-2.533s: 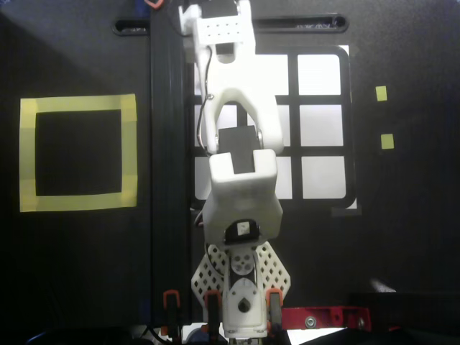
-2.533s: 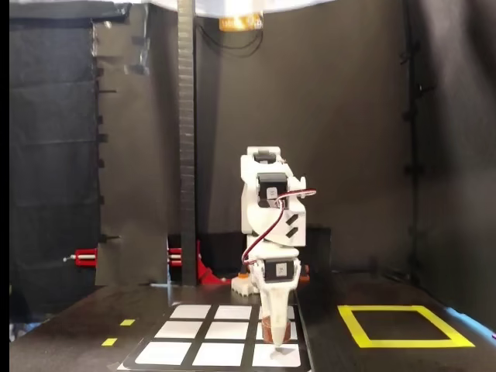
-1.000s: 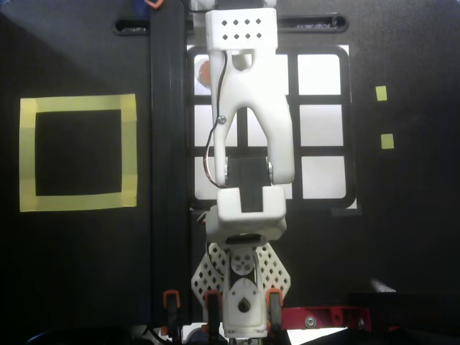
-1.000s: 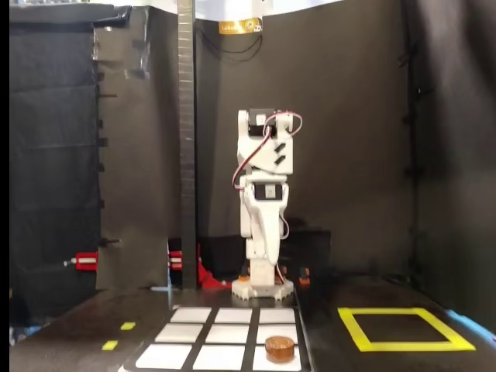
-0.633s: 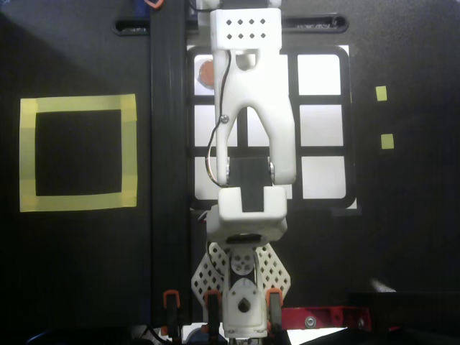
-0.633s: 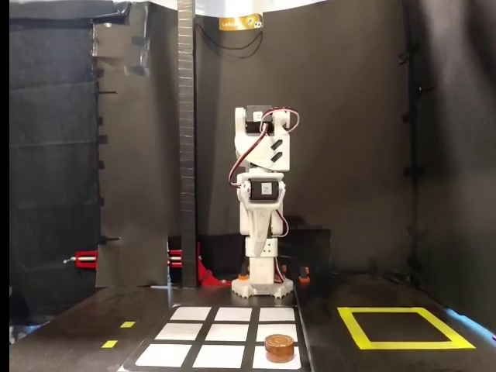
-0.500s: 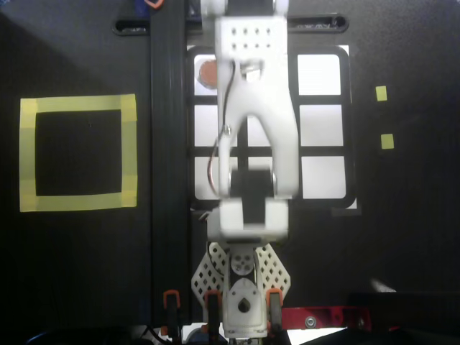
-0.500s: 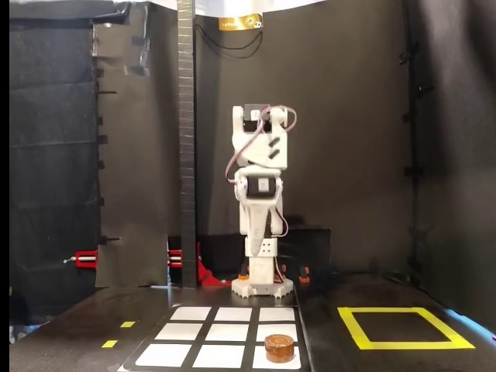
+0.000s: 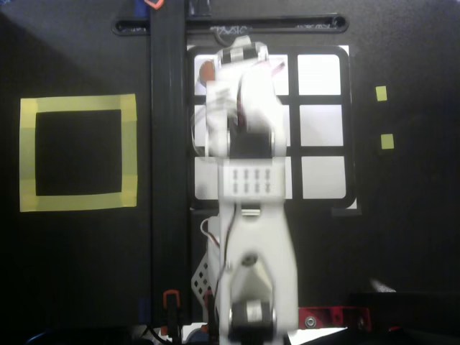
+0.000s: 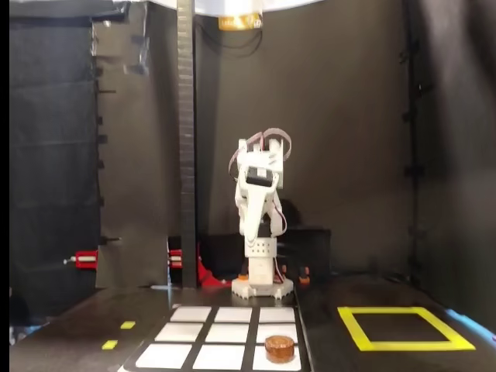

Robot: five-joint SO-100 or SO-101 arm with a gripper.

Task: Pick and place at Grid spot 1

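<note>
Grid spot 1 (image 9: pixel 202 74), the top-left cell in my overhead view, holds a brown disc (image 10: pixel 280 347), mostly hidden under my arm. Gripper (image 10: pixel 249 226) hangs raised above the grid, nothing visibly in it; jaw opening I can't tell. Yellow tape square (image 9: pixel 77 152) sits apart.

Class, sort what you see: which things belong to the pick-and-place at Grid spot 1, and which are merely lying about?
Belongs to the job:
gripper
brown disc
Grid spot 1, the corner cell the disc sits in

Lying about:
yellow tape square
small yellow tape marks
the other grid cells
</note>
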